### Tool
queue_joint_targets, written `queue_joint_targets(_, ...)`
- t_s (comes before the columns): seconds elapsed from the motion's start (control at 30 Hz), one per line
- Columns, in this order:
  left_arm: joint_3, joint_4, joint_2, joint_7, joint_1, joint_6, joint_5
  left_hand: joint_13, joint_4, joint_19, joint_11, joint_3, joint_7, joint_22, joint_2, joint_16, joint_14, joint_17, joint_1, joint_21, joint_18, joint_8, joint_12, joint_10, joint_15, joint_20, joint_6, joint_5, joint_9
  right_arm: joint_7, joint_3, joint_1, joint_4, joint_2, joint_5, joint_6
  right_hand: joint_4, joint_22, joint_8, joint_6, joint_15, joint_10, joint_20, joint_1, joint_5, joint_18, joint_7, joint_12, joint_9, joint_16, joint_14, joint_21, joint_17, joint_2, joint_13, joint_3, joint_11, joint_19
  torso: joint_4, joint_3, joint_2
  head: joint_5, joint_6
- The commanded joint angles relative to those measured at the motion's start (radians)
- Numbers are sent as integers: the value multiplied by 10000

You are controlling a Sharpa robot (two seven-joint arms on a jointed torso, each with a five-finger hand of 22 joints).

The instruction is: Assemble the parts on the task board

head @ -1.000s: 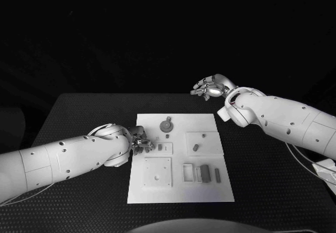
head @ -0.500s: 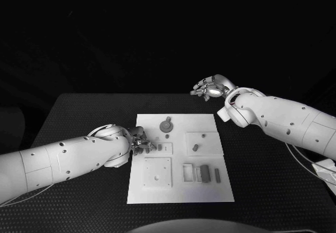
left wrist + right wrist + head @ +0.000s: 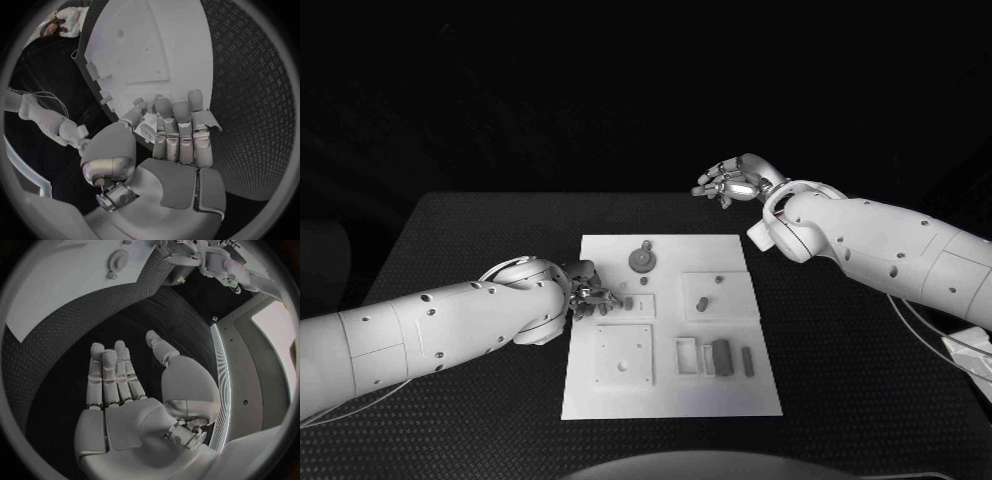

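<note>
With loose parts [image 3: 720, 357] lying unassembled across the board [image 3: 671, 400] at frame centre, most work seems left: the left hand [image 3: 593, 296] works at its left edge, grip unclear, and the right hand [image 3: 730, 183] hovers empty, upper right.

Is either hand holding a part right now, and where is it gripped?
The right hand holds nothing, raised beyond the task board with fingers apart. The left hand is at the board's left edge; whether its fingers grip a part cannot be told.
</note>
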Motion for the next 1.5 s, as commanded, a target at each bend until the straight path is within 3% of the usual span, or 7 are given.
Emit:
queue_joint_targets(0.03, -17, -91, -10, -102, -62, -40, -25, 14, 14, -10, -21, -43, -3, 155, -16, -33, 18, 14, -110, -35, 109, -48, -39, -76, -47, -64, -85, -11, -29, 58, 5, -11, 1, 4, -7, 133, 16, 14, -20, -10, -91, -84, 50, -97, 36, 149, 66, 51, -10, -4, -7, -36, -10, 27, -17, -16, -1, -11, 3, -5, 2, -2, -2)
queue_joint_targets(0.43, 167, -53, -64, -5, -62, -97, 20, 40, -229, -1, -33, -19, -13, 173, 190, -29, 17, 25, 204, -45, 110, -31, -50, -69, -50, -70, -57, -165, -8, 52, 5, -35, 3, -13, -6, 150, 17, 15, -20, -11, -90, -86, 50, -98, 36, 149, 66, 59, -11, -3, -7, -37, -11, 32, -27, -14, 0, -10, -2, 7, 1, -5, -11)
queue_joint_targets(0.77, 179, -68, -75, 42, -62, -69, 134, 61, -632, 7, -29, -49, -11, 176, 419, -38, 13, 29, 603, -63, 96, -24, -73, -64, -38, -59, -43, -263, 10, 50, 5, -40, 5, -19, -6, 156, 16, 16, -19, -10, -90, -87, 50, -96, 36, 149, 66, 66, -11, -1, -6, -37, -12, 34, -35, -12, -1, -9, -4, 12, 1, 2, -13)
queue_joint_targets(0.87, 180, -67, -77, 47, -62, -53, 178, 68, -783, 17, -27, -60, -12, 172, 520, -42, 14, 30, 764, -73, 95, -22, -84, -58, -35, -57, -39, -787, 17, 48, 5, -41, 2, -19, -6, 161, 16, 17, -18, -9, -90, -88, 49, -96, 36, 149, 66, 68, -11, -1, -6, -37, -12, 35, -37, -12, -1, -9, -5, 11, 3, 2, -10)
queue_joint_targets(1.03, 182, -74, -62, 89, -63, -131, 222, 71, -854, 24, -29, -22, -14, 170, 585, -45, 18, 30, 902, -81, 95, -20, -92, -55, -35, -56, -32, -825, 21, 50, 5, -49, -10, -11, -6, 165, 16, 17, -18, -9, -90, -89, 49, -95, 36, 149, 66, 71, -11, 0, -6, -37, -12, 35, -41, -11, -1, -9, 3, 9, 4, -4, -8)
queue_joint_targets(1.3, 187, -71, -57, 140, -64, -284, 232, 104, -1272, 68, -58, 54, -55, 189, 990, -7, 34, 60, 1521, -68, 96, 149, -81, -17, -18, -40, 92, -879, 185, 51, 5, -113, -31, 6, -5, 177, 16, 18, -17, -9, -89, -90, 49, -97, 36, 149, 66, 76, -11, 1, -6, -37, -13, 36, -48, -12, 0, -8, 4, 8, 2, 11, -12)
queue_joint_targets(1.5, 191, -86, -29, 170, -64, -314, 238, 120, -1292, 80, -64, -51, -62, 195, 1053, 11, 44, 73, 1651, -61, 97, 202, -71, 3, -8, -31, 82, -879, 268, 53, 5, -114, -34, 11, -5, 172, 18, 19, -17, -9, -89, -91, 50, -100, 36, 149, 66, 80, -11, 1, -7, -38, -13, 36, -52, -13, 0, -7, -2, 5, 1, 12, -15)
